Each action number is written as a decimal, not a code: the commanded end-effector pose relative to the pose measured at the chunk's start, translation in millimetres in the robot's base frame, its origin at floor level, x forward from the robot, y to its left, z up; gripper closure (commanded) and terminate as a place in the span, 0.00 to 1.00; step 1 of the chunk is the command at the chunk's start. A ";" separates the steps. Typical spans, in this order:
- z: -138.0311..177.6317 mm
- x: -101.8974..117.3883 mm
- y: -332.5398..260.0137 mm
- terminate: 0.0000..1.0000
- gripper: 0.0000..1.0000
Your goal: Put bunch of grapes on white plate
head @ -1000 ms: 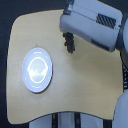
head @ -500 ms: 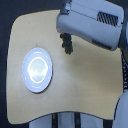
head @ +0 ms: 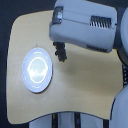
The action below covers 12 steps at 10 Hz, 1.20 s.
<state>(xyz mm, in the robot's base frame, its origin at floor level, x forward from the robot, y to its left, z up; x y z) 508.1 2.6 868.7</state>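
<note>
The white plate [head: 37,70] lies on the table towards the exterior view's left, round and glossy, with nothing on it. Just to its right, a dark lumpy shape hangs under my big grey-white arm: the bunch of grapes [head: 62,55], small and blurred. My gripper [head: 60,49] is mostly hidden by the arm housing and merges with the dark bunch; it looks shut on the grapes. The bunch hangs above the table, a short way off the plate's right rim, not over the plate.
The light wooden table [head: 85,92] has rounded corners and dark floor around it. My bulky forearm [head: 87,25] covers the table's upper right. Part of the robot body [head: 122,95] stands at the right edge.
My arm has moved left and slightly down in the exterior view, bringing the dark bunch closer to the plate's right rim. The plate has stayed put.
</note>
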 end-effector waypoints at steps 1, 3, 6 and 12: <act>-7.7 -52.7 94.4 0.00 1.00; -11.2 -68.4 119.9 0.00 1.00; -19.3 -88.3 157.1 0.00 1.00; -51.1 -94.7 195.4 0.00 1.00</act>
<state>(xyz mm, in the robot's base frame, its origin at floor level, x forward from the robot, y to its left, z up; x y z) 408.8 172.7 841.7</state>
